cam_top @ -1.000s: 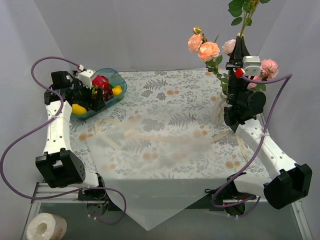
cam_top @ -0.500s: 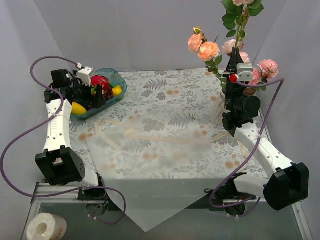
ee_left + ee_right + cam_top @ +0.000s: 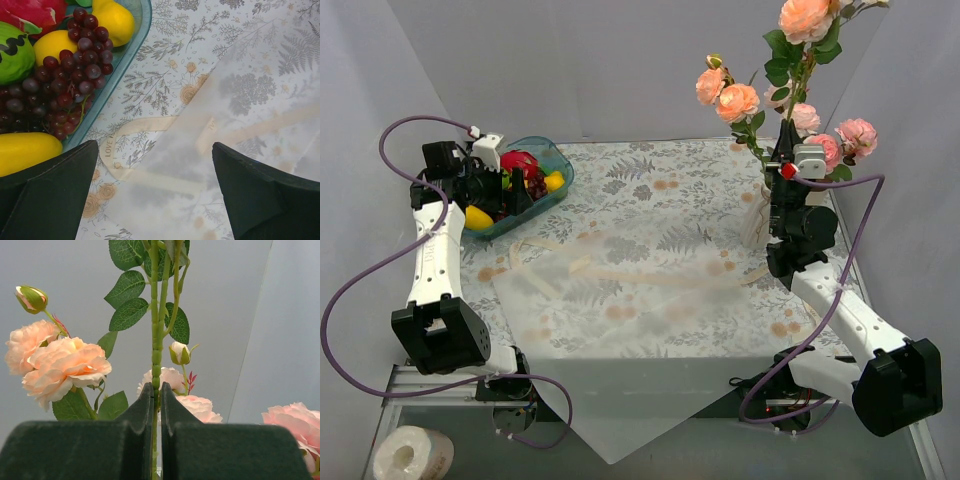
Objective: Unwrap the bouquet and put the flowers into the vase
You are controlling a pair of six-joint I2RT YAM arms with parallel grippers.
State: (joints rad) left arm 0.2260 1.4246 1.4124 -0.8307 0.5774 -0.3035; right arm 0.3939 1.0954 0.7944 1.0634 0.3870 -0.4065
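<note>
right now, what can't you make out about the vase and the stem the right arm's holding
- vase: top view, right arm covers most of it; mouth hidden.
- held stem: right wrist view, bloom cut off by top edge, lower end behind right gripper.
- whether stem's end sits in the vase: no view shows it.

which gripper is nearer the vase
Right. The right gripper pinches a flower stem close by the vase; the left gripper hovers open by the fruit bowl, far from it.
</note>
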